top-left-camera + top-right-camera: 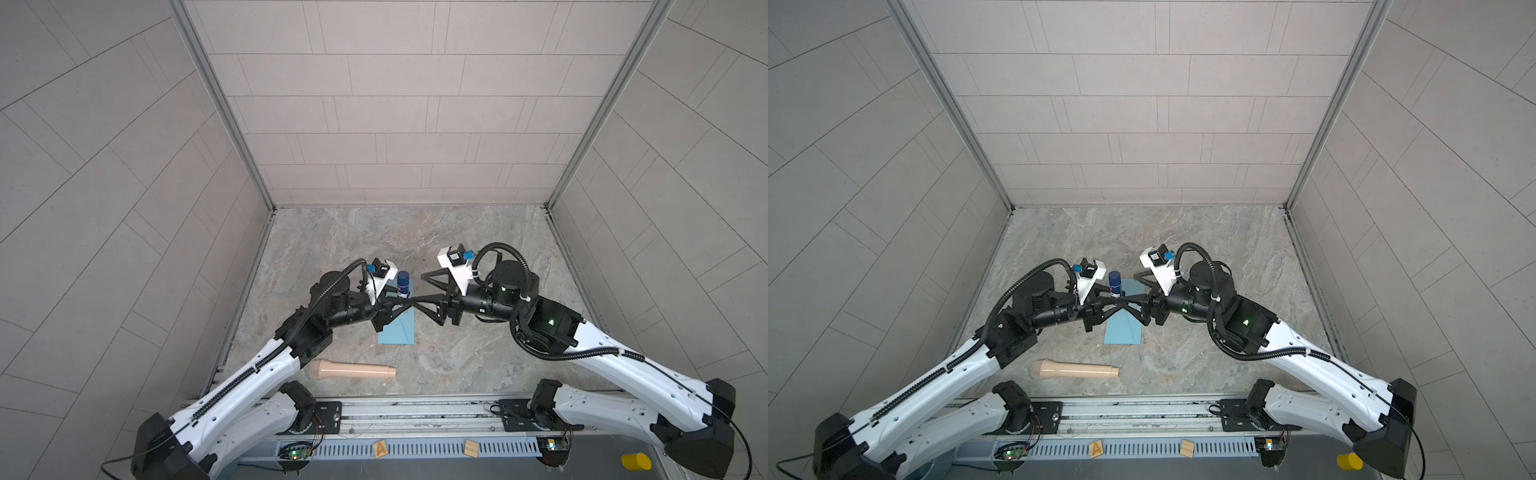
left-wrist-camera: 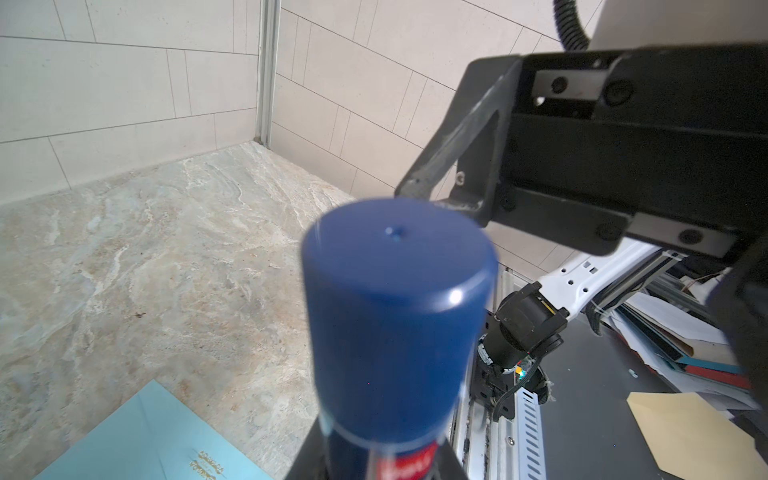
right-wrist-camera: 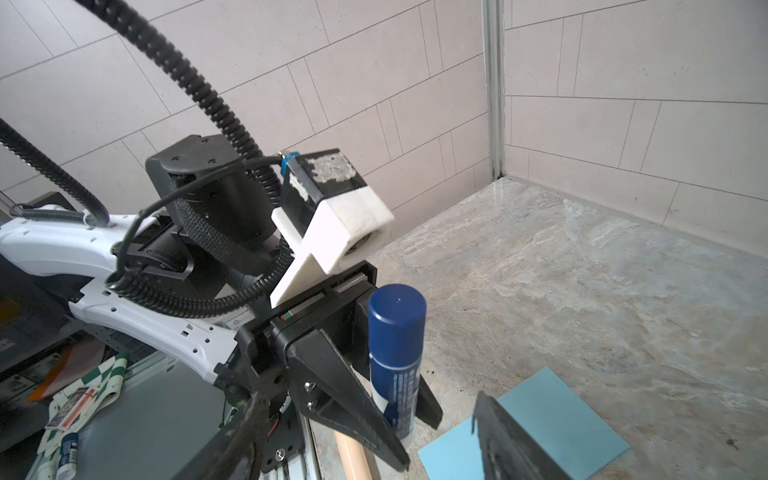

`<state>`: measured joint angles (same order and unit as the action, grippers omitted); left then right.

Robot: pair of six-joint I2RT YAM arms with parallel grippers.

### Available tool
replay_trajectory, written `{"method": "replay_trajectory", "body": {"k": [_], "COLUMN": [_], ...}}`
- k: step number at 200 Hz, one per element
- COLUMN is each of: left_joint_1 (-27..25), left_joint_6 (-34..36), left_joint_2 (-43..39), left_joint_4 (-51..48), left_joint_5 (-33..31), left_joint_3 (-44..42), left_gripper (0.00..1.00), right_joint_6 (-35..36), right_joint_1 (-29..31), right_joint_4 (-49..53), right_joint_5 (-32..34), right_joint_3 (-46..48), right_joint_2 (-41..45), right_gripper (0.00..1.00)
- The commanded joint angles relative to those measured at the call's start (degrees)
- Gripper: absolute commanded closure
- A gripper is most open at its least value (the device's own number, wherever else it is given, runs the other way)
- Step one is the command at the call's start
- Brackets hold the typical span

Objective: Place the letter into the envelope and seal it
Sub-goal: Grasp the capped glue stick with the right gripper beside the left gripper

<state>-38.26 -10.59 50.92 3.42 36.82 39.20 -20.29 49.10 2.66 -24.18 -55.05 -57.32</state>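
Observation:
The light blue envelope (image 1: 397,332) (image 1: 1123,332) lies flat on the stone table, and its gold mark (image 2: 205,459) shows in the left wrist view. The letter is out of view. My left gripper (image 1: 401,301) (image 1: 1115,300) (image 2: 378,461) is shut on an upright glue stick with a dark blue cap (image 1: 403,284) (image 1: 1114,283) (image 2: 395,311) (image 3: 397,353), held above the envelope's far end. Facing it from the right, my right gripper (image 1: 417,290) (image 1: 1131,291) (image 3: 365,399) is open with nothing held, its fingers (image 2: 449,137) close to the stick.
A beige, handle-shaped cylinder (image 1: 353,369) (image 1: 1075,369) lies near the table's front edge. Two wooden blocks (image 1: 380,449) (image 1: 471,448) and a yellow cylinder (image 1: 636,461) sit on the front rail area. Tiled walls enclose the table on three sides.

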Motion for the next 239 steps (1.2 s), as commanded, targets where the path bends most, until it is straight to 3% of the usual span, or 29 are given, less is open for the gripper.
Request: {"method": "replay_trajectory", "body": {"k": [1, 47, 80, 180, 212, 239], "left_joint_1": [0.2, 0.3, 0.3, 0.2, 0.2, 0.2], "left_joint_6": [-1.6, -2.7, -2.8, -2.8, -2.8, -2.8], "left_joint_2": [0.0, 0.0, 0.1, 0.3, 0.1, 0.0], "left_joint_4": [4.3, 6.8, 7.0, 7.0, 6.8, 6.4], "left_joint_5": [3.0, 4.2, 4.6, 4.2, 3.4, 2.7], "left_joint_3": [1.6, 1.1, 1.1, 0.9, 0.7, 0.6], "left_gripper": [1.0, 1.0, 1.0, 1.0, 1.0, 0.87], "right_joint_6": [-4.2, -6.5, -7.0, -8.1, -8.1, -7.5], "right_joint_1": [-0.1, -0.1, -0.1, -0.1, 0.0, 0.0], "right_joint_4": [-6.6, -9.6, -10.7, -12.1, -12.1, -12.0], "right_joint_5": [-1.2, -1.6, -1.7, -3.0, -2.9, -1.5], "right_joint_3": [0.6, 1.4, 1.7, 1.7, 1.7, 1.5], "right_joint_2": [-0.9, -3.6, -4.5, -6.4, -6.3, -5.9], "right_gripper": [0.23, 0.28, 0.38, 0.8, 0.89, 0.93]}}
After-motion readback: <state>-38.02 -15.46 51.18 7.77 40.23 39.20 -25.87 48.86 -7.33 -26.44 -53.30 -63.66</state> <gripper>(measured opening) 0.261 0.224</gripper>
